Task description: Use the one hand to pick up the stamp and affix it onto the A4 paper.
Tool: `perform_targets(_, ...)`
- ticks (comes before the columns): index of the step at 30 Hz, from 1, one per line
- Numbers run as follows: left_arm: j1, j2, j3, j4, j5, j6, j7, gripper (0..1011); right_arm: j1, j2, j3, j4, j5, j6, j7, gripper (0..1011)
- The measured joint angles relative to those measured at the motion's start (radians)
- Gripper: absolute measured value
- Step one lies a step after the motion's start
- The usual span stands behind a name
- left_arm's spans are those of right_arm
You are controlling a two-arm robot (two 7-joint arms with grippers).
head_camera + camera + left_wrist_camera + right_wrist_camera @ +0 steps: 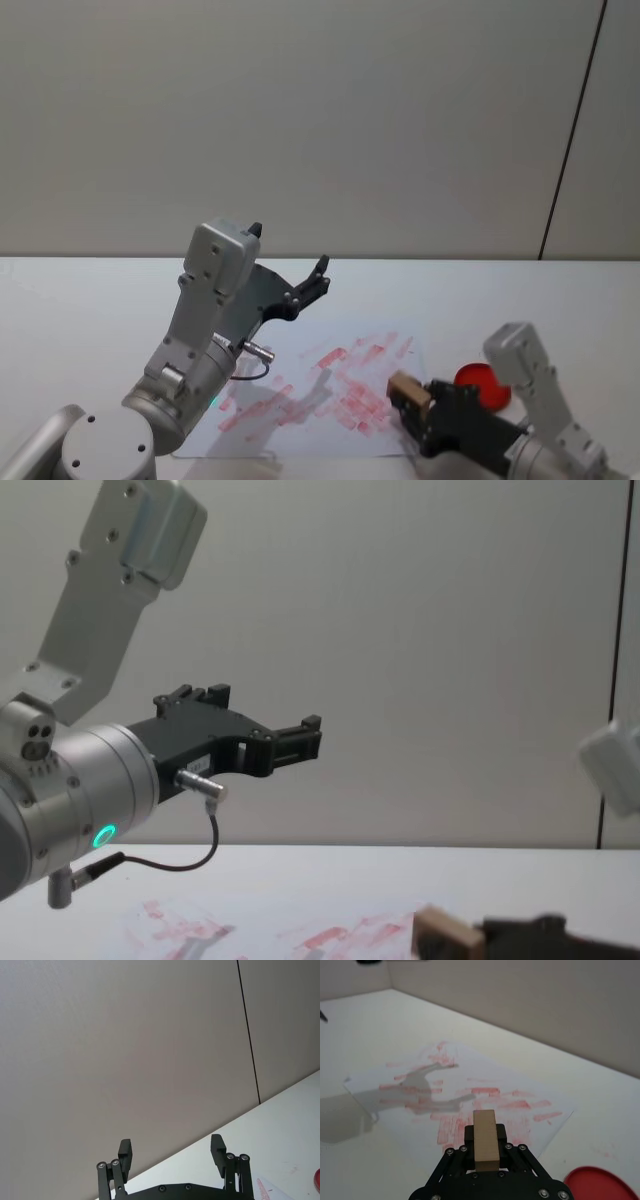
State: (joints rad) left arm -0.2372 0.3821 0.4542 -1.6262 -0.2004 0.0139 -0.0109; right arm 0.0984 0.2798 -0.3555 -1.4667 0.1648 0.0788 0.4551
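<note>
I've got a plain grey-beige wall [300, 120] straight ahead, flat and bare. A thin dark seam [574, 130] runs down it on my right, splitting it into panels. Below, the white table [90, 290] meets the wall in one straight line. Light is soft and even. On the right wrist view, two wall faces meet at a corner [390, 980], and a soft grey shadow [340, 1120] lies on the table top.
</note>
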Motion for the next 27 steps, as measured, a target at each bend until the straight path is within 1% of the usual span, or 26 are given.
perform_targets(5, 0.000, 0.000, 0.000, 0.000, 0.000, 0.000, 0.000, 1003, 0.002, 0.002, 0.015, -0.041, 0.051, -0.022, -0.032, 219)
perform_targets(10, 0.000, 0.000, 0.000, 0.000, 0.000, 0.000, 0.000, 1002, 0.003, 0.008, 0.026, -0.065, 0.069, -0.029, -0.056, 218)
perform_targets(17, 0.000, 0.000, 0.000, 0.000, 0.000, 0.000, 0.000, 1002, 0.001, 0.025, 0.042, -0.085, 0.070, -0.028, -0.084, 218)
perform_targets(27, 0.000, 0.000, 0.000, 0.000, 0.000, 0.000, 0.000, 1002, -0.004, 0.053, 0.063, -0.078, 0.050, -0.011, -0.105, 219)
